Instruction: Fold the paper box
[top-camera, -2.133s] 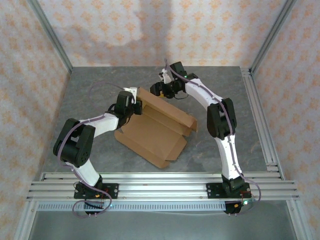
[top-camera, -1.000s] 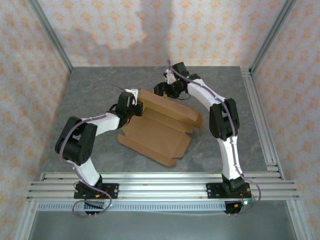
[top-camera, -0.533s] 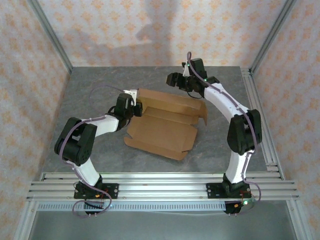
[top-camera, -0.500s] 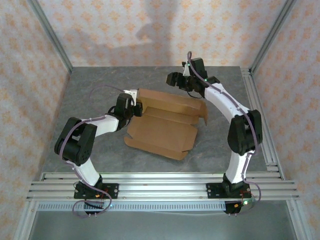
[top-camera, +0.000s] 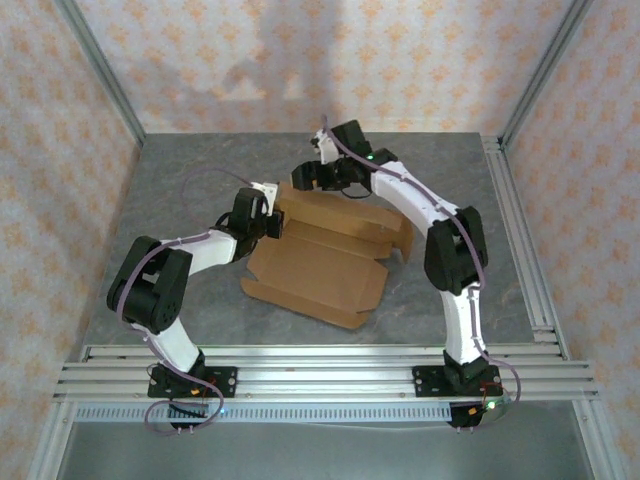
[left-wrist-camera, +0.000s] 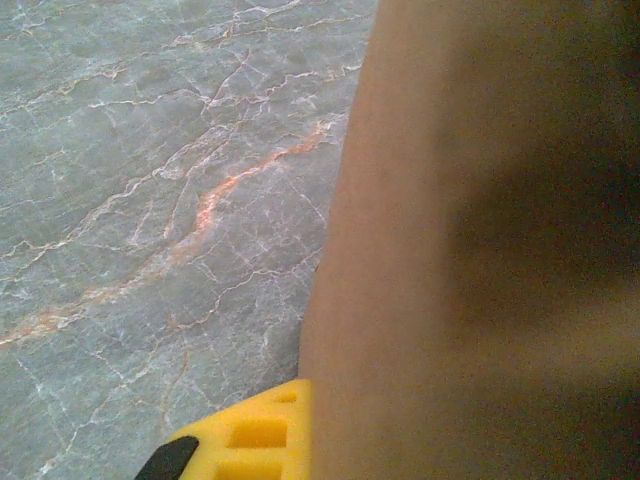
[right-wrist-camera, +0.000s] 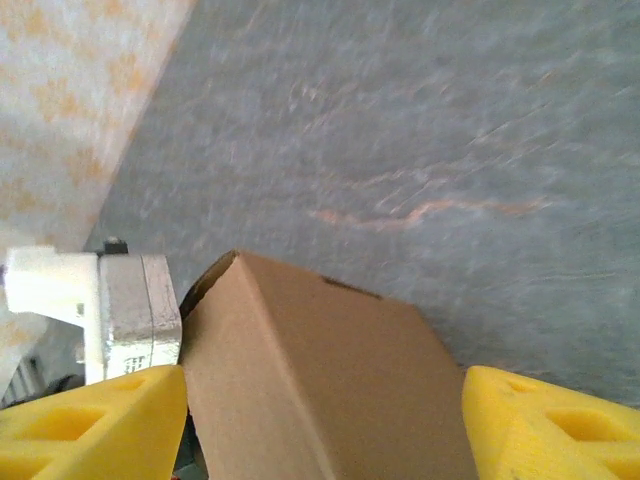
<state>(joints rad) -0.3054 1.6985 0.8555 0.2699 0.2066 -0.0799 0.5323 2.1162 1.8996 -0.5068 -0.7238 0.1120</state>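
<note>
Lying mid-bench in the top view, the brown cardboard paper box (top-camera: 320, 270) is a die-cut sheet, partly folded, with its far panels raised. The left hand (top-camera: 272, 222) sits at the box's left far corner. The right hand (top-camera: 303, 180) hovers at the far edge, just beyond it, over the grey marbled bench (top-camera: 200, 170).

From the left wrist, the left hand is closed on a cardboard flap (left-wrist-camera: 480, 250) that lies flush against its yellow finger (left-wrist-camera: 250, 440), above the bench (left-wrist-camera: 150, 150).

From the right wrist, the right hand (right-wrist-camera: 325, 420) is open, its yellow fingers (right-wrist-camera: 90, 420) spread wide with a raised cardboard panel (right-wrist-camera: 310, 340) between them. Whether they touch it I cannot tell.
</note>
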